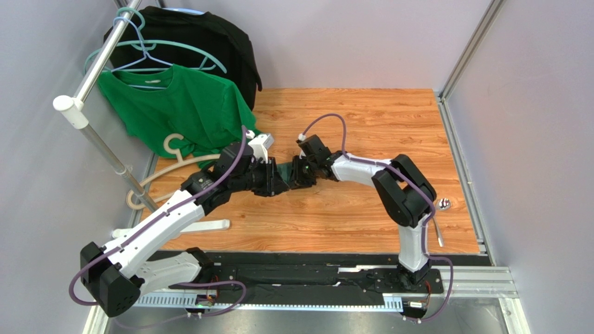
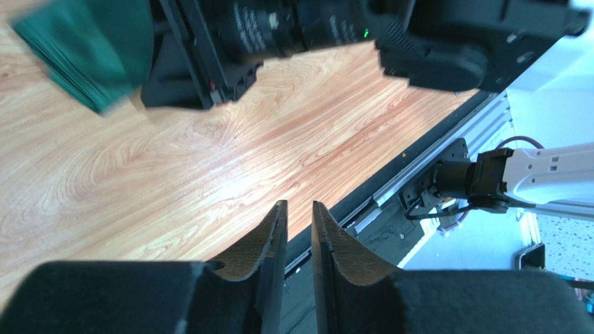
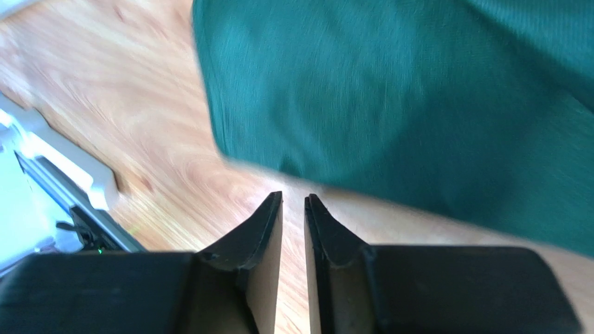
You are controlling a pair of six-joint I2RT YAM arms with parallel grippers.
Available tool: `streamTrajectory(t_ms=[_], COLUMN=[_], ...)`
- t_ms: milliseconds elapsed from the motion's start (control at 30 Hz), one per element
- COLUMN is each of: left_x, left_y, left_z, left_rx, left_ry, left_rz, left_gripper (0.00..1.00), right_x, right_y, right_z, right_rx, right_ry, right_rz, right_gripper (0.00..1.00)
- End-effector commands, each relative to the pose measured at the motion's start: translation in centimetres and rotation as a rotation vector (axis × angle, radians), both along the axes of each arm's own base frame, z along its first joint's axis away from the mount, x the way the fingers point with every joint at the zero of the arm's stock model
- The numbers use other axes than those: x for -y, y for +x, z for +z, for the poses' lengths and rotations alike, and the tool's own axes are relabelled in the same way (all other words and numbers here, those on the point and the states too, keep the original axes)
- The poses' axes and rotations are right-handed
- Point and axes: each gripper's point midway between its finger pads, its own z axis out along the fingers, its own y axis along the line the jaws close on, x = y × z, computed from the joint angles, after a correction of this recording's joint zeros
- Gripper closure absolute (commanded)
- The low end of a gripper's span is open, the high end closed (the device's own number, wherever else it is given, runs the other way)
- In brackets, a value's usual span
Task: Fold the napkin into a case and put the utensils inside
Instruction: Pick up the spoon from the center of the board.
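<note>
The dark green napkin (image 1: 284, 169) shows only as a small patch between my two grippers at the table's middle. In the left wrist view a layered corner of the napkin (image 2: 84, 49) sits at top left, beside the black right gripper body. In the right wrist view the napkin (image 3: 418, 104) is blurred and fills the upper part, beyond the fingertips. My left gripper (image 1: 277, 182) (image 2: 298, 203) and right gripper (image 1: 295, 175) (image 3: 293, 196) face each other tip to tip. Each has only a thin slit between its jaws and holds nothing. A shiny utensil end (image 1: 444, 203) shows beside the right arm.
A brighter green T-shirt (image 1: 178, 108) and a black garment (image 1: 202, 38) hang on a rack (image 1: 90, 76) at the back left. A cream hanger (image 1: 178, 161) lies under them. The rack's white foot (image 1: 209, 225) lies on the wood. Grey walls enclose the table.
</note>
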Motion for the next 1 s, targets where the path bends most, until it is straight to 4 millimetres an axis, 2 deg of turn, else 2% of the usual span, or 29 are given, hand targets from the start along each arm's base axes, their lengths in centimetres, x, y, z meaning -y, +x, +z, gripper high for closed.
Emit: streamTrajectory(t_ms=[0,33,67,100,133,167,200,233,267,300,333,400,467,500,533,600,633,667,733,767,800,833,867,967], left_x=[-0.7,-0.7,-0.6,-0.5,-0.3,0.2,0.5,1.0,1.8,2.2,2.5,3.1,3.4,3.4,3.5,3.9,3.9,3.9,3.9,3.8,3.7,3.7,3.7,4.0], left_y=[-1.0,-1.1,-1.3,-1.4,-1.4,-1.5,-1.6,-1.7,-1.9,-2.0,-2.1,-2.4,-2.6,-2.7,-2.8,-3.2,-3.3,-3.4,-3.5,-3.5,-3.5,-3.5,-3.5,-3.2], left_z=[0.9,1.1,1.4,1.6,1.8,2.0,2.0,2.1,2.2,2.3,2.4,2.6,2.9,2.9,3.0,3.0,3.1,3.0,2.9,3.1,3.1,3.1,3.1,3.2], left_rx=[0.007,0.012,0.023,0.027,0.032,0.031,0.025,0.020,0.006,0.001,-0.004,-0.006,-0.001,-0.002,-0.003,-0.018,-0.022,-0.032,-0.037,-0.037,-0.041,-0.042,-0.045,-0.055], left_ry=[-0.021,-0.029,-0.049,-0.059,-0.070,-0.091,-0.103,-0.115,-0.140,-0.154,-0.167,-0.189,-0.194,-0.196,-0.200,-0.207,-0.208,-0.205,-0.194,-0.189,-0.185,-0.181,-0.177,-0.175], left_rz=[-0.002,-0.007,-0.016,-0.022,-0.028,-0.052,-0.070,-0.089,-0.125,-0.144,-0.161,-0.201,-0.231,-0.240,-0.250,-0.280,-0.287,-0.300,-0.305,-0.302,-0.302,-0.302,-0.300,-0.299], left_gripper=[0.70,0.67,0.66,0.64,0.62,0.62,0.61,0.61,0.61,0.61,0.61,0.61,0.60,0.60,0.60,0.60,0.60,0.60,0.60,0.60,0.60,0.60,0.60,0.60], right_x=[3.0,4.0,6.9,8.7,10.8,13.4,16.3,20.0,22.9,25.6,29.8,34.3,40.0,41.3,43.7,45.4,47.0,48.0,50.1,51.5,51.9,52.0,52.3,52.3], right_y=[-0.3,-0.9,-2.3,-2.9,-2.6,-3.1,-3.7,-2.7,-3.2,-3.3,-2.9,-3.8,-4.7,-5.1,-5.8,-5.8,-6.3,-5.9,-5.9,-5.1,-4.8,-4.6,-3.9,-3.4], right_z=[1.5,3.7,2.3,2.2,4.4,4.0,3.3,3.5,4.2,4.1,4.3,5.1,5.5,5.8,5.8,5.7,5.2,5.2,4.2,5.0,4.8,3.5,3.4,1.1], right_rx=[0.030,0.068,0.043,0.042,0.085,0.068,0.052,0.027,0.021,0.011,-0.008,-0.031,-0.063,-0.071,-0.111,-0.115,-0.139,-0.136,-0.174,-0.153,-0.168,-0.220,-0.207,-0.245], right_ry=[-0.106,-0.094,-0.191,-0.235,-0.232,-0.299,-0.354,-0.375,-0.414,-0.456,-0.499,-0.548,-0.618,-0.610,-0.587,-0.536,-0.529,-0.523,-0.607,-0.656,-0.671,-0.682,-0.676,-0.672], right_rz=[-0.009,-0.023,-0.065,-0.098,-0.155,-0.215,-0.278,-0.393,-0.467,-0.546,-0.686,-0.823,-1.024,-1.101,-1.212,-1.297,-1.371,-1.401,-1.407,-1.420,-1.413,-1.389,-1.372,-1.339], right_gripper=[0.75,0.67,0.60,0.56,0.47,0.43,0.41,0.38,0.38,0.37,0.35,0.33,0.30,0.26,0.25,0.24,0.24,0.23,0.23,0.24,0.24,0.24,0.24,0.24])
